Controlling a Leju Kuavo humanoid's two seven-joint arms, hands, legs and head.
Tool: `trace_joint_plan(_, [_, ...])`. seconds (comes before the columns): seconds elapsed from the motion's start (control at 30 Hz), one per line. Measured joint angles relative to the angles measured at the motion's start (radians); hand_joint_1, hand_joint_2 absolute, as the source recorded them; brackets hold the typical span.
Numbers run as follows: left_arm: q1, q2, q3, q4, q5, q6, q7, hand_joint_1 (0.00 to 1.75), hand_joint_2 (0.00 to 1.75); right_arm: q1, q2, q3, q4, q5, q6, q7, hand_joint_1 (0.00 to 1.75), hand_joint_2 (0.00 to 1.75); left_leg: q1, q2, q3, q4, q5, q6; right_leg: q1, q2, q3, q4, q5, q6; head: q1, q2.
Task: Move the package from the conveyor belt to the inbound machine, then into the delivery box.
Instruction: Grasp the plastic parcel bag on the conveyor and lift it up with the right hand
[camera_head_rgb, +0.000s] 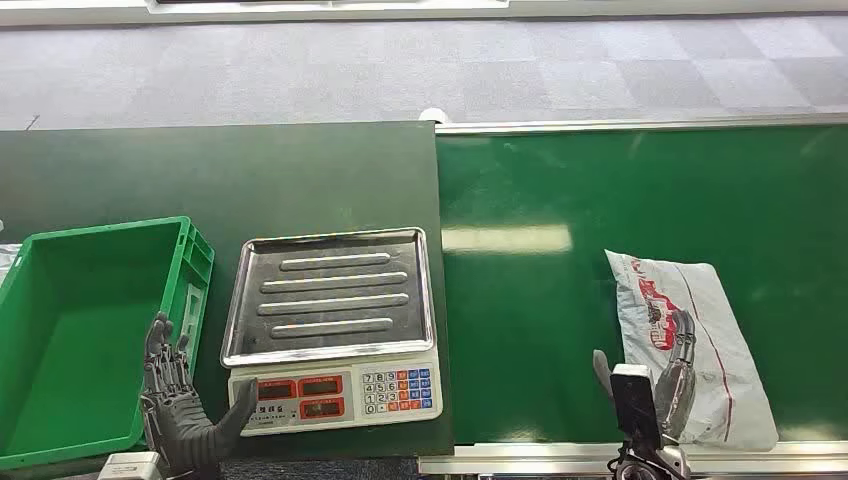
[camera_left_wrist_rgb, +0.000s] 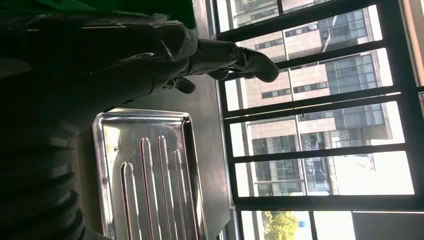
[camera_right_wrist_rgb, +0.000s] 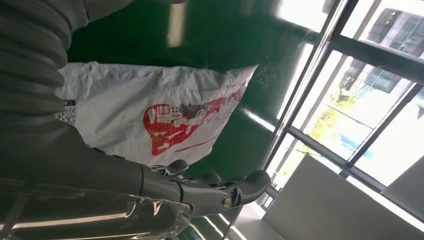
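Package (camera_head_rgb: 700, 330), white mailer with red print, flat on green conveyor belt (camera_head_rgb: 560, 300) directly under my right hand (camera_head_rgb: 678, 375), fingers spread over it, none closed around it, my left hand (camera_head_rgb: 178, 400) open between green delivery box (camera_head_rgb: 60, 340) and scale (camera_head_rgb: 335, 330), well apart from package.

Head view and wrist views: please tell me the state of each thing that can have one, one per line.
White plastic package with red print: lying flat on the green conveyor belt, not lifted.
Steel tray of the weighing scale: bare.
Green plastic crate: nothing inside.
Left hand: fingers spread, holding nothing.
Right hand: over the package, grip unclear.
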Motion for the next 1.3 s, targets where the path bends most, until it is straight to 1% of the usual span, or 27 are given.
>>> trace_joint_plan(0.1, [-0.006,0.004,-0.009,0.000,0.001,0.001,0.000,0.00,1.75,-0.028,-0.015,-0.022,0.022,0.012,-0.002,0.031,0.00,1.75,0.000,0.000,0.000,0.000,0.000,0.000,0.000,0.000,0.000,0.000,0.000,0.000,0.000,0.000])
trace_joint_plan(0.3, [-0.032,0.010,-0.030,-0.003,0.003,-0.004,0.000,0.00,1.75,-0.151,-0.062,-0.087,0.167,0.073,-0.027,0.134,0.00,1.75,0.000,0.000,0.001,0.000,0.000,0.000,0.000,0.000,0.000,0.000,0.001,0.000,0.000,0.000])
trace_joint_plan(0.4, [-0.046,0.009,-0.035,-0.003,0.001,-0.010,0.000,0.00,1.75,-0.202,-0.081,-0.106,0.248,0.136,-0.053,0.226,0.00,1.75,0.000,0.000,0.001,0.000,0.000,0.000,0.000,0.000,0.001,0.000,0.001,0.000,0.000,0.000])
trace_joint_plan(0.53, [-0.056,0.006,-0.037,-0.003,-0.001,-0.018,0.000,0.00,1.75,-0.246,-0.101,-0.121,0.346,0.238,-0.085,0.391,0.00,1.75,0.000,0.000,0.001,0.000,0.000,0.000,0.000,0.000,0.000,0.000,0.001,0.000,0.000,0.000])
trace_joint_plan(0.67, [-0.059,0.002,-0.038,-0.003,-0.006,-0.024,0.000,0.00,1.75,-0.268,-0.116,-0.127,0.426,0.293,-0.065,0.512,0.00,1.75,0.000,0.000,0.000,0.000,0.000,0.000,0.000,0.000,0.000,0.000,0.001,0.001,0.000,0.000])
trace_joint_plan(0.73, [-0.060,0.001,-0.038,-0.002,-0.007,-0.025,0.000,0.00,1.75,-0.276,-0.122,-0.129,0.456,0.309,-0.045,0.555,0.00,1.75,0.000,0.000,0.000,0.000,0.000,0.000,0.000,0.000,0.000,0.000,0.001,0.001,0.000,0.000])
trace_joint_plan(0.77, [-0.060,0.000,-0.038,-0.001,-0.007,-0.025,0.000,0.00,1.75,-0.280,-0.124,-0.129,0.469,0.316,-0.037,0.568,0.13,1.75,0.000,0.000,0.001,0.000,0.000,0.000,0.000,0.000,0.000,0.000,0.001,0.001,0.000,0.000])
trace_joint_plan(0.8, [-0.060,0.000,-0.039,0.000,-0.007,-0.026,0.000,0.00,1.75,-0.284,-0.126,-0.129,0.482,0.320,-0.031,0.576,0.34,1.75,0.000,0.000,0.001,0.000,0.000,0.000,0.000,0.000,0.001,0.000,0.001,0.001,0.000,0.000])
trace_joint_plan(0.83, [-0.060,0.000,-0.039,0.002,-0.007,-0.026,0.000,0.00,1.75,-0.289,-0.128,-0.130,0.493,0.324,-0.025,0.581,0.71,1.75,0.000,0.000,0.001,0.000,0.000,0.000,0.000,0.000,0.001,0.000,0.001,0.001,0.000,0.000])
trace_joint_plan(0.87, [-0.060,0.000,-0.039,0.003,-0.007,-0.025,0.000,0.00,1.75,-0.292,-0.129,-0.132,0.502,0.326,-0.021,0.584,1.12,1.75,0.000,0.000,0.001,0.000,0.000,0.000,0.000,0.000,0.001,0.000,0.001,0.001,0.000,0.000])
trace_joint_plan(0.9, [-0.060,0.000,-0.039,0.004,-0.007,-0.024,0.000,0.00,1.75,-0.294,-0.130,-0.134,0.508,0.328,-0.018,0.586,1.40,1.75,0.000,0.000,0.002,0.000,0.000,0.000,0.000,0.000,0.002,0.000,0.001,0.001,0.000,0.000])
trace_joint_plan(0.93, [-0.059,0.000,-0.039,0.004,-0.007,-0.023,0.000,0.00,1.75,-0.295,-0.130,-0.137,0.512,0.330,-0.016,0.585,1.62,1.75,0.000,0.000,0.002,0.000,0.000,0.000,0.000,0.000,0.002,0.000,0.001,0.001,0.000,0.000])
trace_joint_plan(0.97, [-0.059,0.000,-0.039,0.005,-0.005,-0.022,0.000,0.00,1.75,-0.297,-0.130,-0.141,0.513,0.331,-0.014,0.584,1.68,1.75,0.000,0.000,0.002,0.000,0.000,0.000,0.000,0.000,0.002,0.000,0.001,0.001,0.000,0.000])
trace_joint_plan(1.13, [-0.058,0.000,-0.038,0.006,0.001,-0.022,0.000,0.00,1.75,-0.305,-0.129,-0.159,0.514,0.335,-0.011,0.557,1.75,1.75,0.000,0.000,0.004,0.000,0.000,0.000,0.000,0.000,0.004,0.000,0.001,0.001,0.000,0.000])
trace_joint_plan(1.23, [-0.058,-0.001,-0.038,0.006,0.001,-0.023,0.000,0.00,1.75,-0.306,-0.125,-0.171,0.509,0.330,-0.020,0.521,1.75,1.75,0.000,0.000,0.005,0.000,0.000,0.000,0.000,0.000,0.005,0.000,0.001,0.001,0.000,0.000])
trace_joint_plan(1.3, [-0.058,-0.001,-0.038,0.006,0.001,-0.023,0.000,0.00,1.75,-0.303,-0.117,-0.178,0.498,0.315,-0.039,0.478,1.75,1.75,0.000,0.000,0.006,0.000,0.000,0.000,0.000,0.000,0.006,0.000,0.001,0.001,0.000,0.000])
